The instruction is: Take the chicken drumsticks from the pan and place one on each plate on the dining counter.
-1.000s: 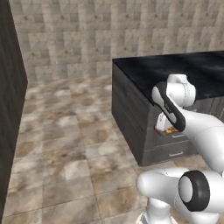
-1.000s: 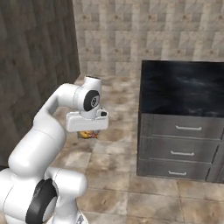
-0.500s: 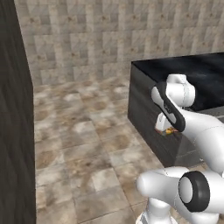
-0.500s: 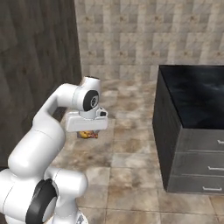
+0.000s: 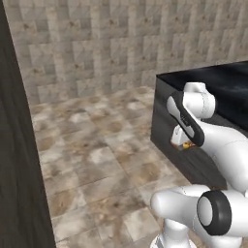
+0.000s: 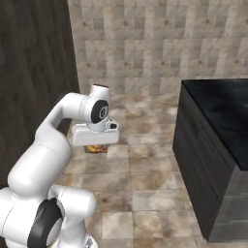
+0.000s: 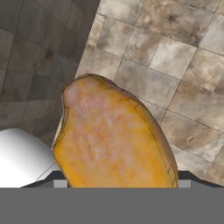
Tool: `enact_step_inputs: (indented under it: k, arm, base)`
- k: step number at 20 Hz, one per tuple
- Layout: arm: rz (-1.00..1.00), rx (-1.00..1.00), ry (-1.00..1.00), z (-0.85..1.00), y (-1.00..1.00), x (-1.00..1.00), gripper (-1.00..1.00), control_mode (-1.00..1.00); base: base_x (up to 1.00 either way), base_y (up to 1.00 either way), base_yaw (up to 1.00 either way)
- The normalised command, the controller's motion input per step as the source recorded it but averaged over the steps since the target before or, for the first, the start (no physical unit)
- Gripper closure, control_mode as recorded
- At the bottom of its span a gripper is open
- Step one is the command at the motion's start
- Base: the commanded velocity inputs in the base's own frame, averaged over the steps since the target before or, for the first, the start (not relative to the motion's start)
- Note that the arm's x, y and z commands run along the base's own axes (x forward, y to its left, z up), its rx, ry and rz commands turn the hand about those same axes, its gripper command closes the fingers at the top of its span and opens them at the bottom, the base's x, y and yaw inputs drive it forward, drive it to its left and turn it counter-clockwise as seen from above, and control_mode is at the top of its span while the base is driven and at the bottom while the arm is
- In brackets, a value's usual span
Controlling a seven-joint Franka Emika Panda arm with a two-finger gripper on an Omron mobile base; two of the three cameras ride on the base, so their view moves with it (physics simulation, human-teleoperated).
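Observation:
A golden-orange chicken drumstick [image 7: 113, 140] sits large and close in the hand view, held between the fingers over tiled floor. In the right base view my gripper [image 6: 96, 146] hangs pointing down at the arm's end, shut on the drumstick [image 6: 97, 149], whose orange tip pokes out below the hand. From the left base side the same drumstick [image 5: 187, 144] shows as a small orange spot under the gripper [image 5: 181, 142], close to the dark side of a cabinet. The pan, the plates and the dining counter are out of view.
A black-topped cabinet block [image 6: 218, 111] with dark sides stands at the right, its top [image 5: 213, 80] also behind the arm. A tall dark wall panel [image 5: 19, 169] rises at the left [image 6: 34, 72]. Brown stone floor tiles [image 6: 145, 169] lie between them, with a tiled wall behind.
The whole picture has shifted: the cabinet block slid right and the dark panel grew at the left, so the base has moved. The arm's pose and its grip on the drumstick are unchanged.

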Motion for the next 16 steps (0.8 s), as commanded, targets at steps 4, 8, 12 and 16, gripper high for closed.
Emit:
enact_step_inputs:
  k: [4,8,12,16]
  arm:
    - [0.0,0.0,0.0,0.0,0.0,0.0,1.0,1.0]
    - [0.0,0.0,0.0,0.0,0.0,0.0,1.0,1.0]
    - [0.0,0.0,0.0,0.0,0.0,0.0,1.0,1.0]
    - [0.0,0.0,0.0,0.0,0.0,0.0,1.0,1.0]
  base:
    - [0.88,0.74,-0.23]
    - [0.9,0.74,-0.22]
    - [0.92,0.72,-0.23]
    - [0.94,0.68,-0.26]
